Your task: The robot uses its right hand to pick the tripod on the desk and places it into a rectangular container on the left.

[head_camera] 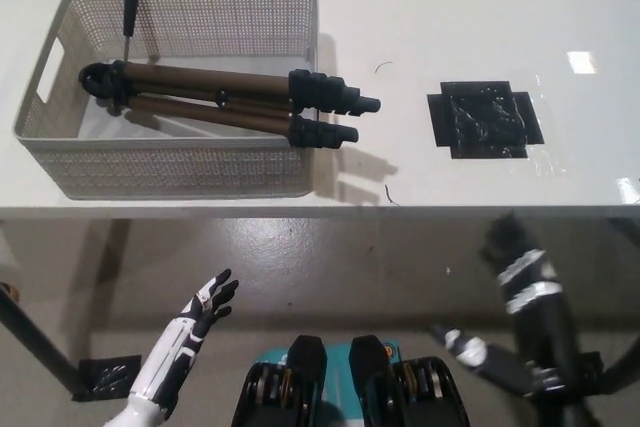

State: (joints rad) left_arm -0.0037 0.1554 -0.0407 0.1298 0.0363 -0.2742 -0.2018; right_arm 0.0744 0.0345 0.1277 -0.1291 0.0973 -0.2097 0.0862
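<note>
Inside white mesh container (180, 172), folded bronze tripod (220, 105), black feet overhanging, left robot hand (205, 307) splayed.

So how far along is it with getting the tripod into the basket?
Mostly done: the tripod lies in the white mesh container, head end inside, with its black feet poking out over the right rim. Nothing is in hand: the right hand is below the desk edge, its fingers unclear, and the left hand hangs open at lower left. What may remain is seating the feet fully inside.

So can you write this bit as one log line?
tripod: in basket, feet over rim | right hand: below desk, empty | left hand: open, low
</note>
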